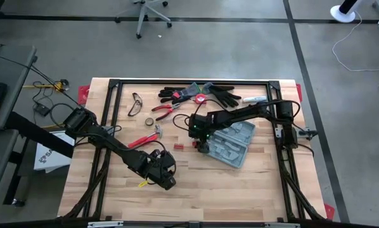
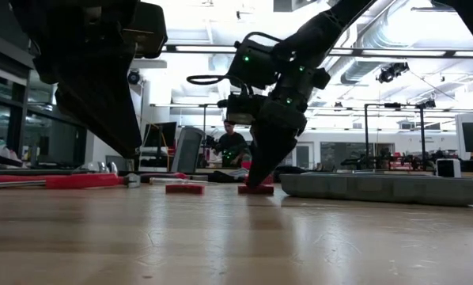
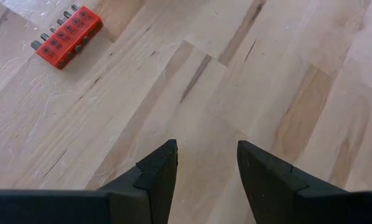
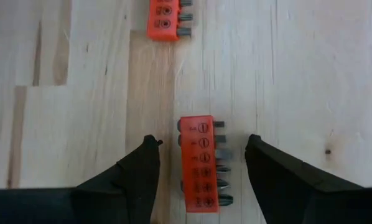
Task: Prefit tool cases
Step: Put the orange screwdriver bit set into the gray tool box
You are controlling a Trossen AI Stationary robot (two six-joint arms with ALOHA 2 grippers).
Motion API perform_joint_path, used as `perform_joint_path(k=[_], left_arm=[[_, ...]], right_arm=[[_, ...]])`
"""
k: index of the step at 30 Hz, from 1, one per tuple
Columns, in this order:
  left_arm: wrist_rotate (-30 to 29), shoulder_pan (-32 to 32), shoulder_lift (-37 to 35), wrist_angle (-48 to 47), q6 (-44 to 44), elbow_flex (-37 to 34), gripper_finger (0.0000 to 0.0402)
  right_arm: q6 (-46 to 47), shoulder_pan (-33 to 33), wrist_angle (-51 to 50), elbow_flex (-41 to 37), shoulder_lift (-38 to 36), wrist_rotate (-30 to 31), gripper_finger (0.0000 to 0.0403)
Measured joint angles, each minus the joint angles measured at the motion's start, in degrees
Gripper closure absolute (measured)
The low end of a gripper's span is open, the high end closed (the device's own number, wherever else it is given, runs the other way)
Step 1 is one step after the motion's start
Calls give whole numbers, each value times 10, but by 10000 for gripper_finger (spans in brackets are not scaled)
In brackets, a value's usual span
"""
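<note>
Straddling a red bit holder [image 4: 199, 163], R gripper [image 4: 201, 171] spread — case [image 1: 231, 144] partly hidden; L gripper [image 3: 206, 163] spread.

One grey tool case [image 1: 232, 143], two red bit holders [image 4: 201, 163] (each full of bits), one hammer [image 1: 145, 139], one pair of pliers [image 1: 164, 111].

Your right pincer [image 4: 201, 162] straddles a red bit holder [image 4: 201, 165] with bare gaps either side; the open tool case [image 1: 232, 143] crowds it closely on one flank; before your left pincer [image 3: 206, 158] lies bare tabletop [image 3: 267, 74]; the hammer [image 1: 145, 139] blocks behind it.
</note>
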Motion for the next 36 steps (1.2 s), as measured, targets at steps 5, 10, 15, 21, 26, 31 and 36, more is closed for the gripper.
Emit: perform_joint_path(k=[5,10,15,21,26,31,36], left_arm=[[0,0,0,0,0,0,243],[0,0,0,0,-3,0,243],[0,0,0,0,-10,0,243],[0,-2,0,0,-10,0,243],[0,-2,0,0,-10,0,243],[-2,-2,0,0,-10,0,243],[-2,-2,0,0,-10,0,243]], right_arm=[[-12,7,-8,-1,2,9,180],[-5,19,-9,-1,2,22,180],[0,38,-9,-1,2,61,183],[9,46,-18,-1,2,74,220],[12,46,-28,-1,1,73,272],[25,46,-31,-1,0,68,328],[48,46,-28,-1,0,72,328]])
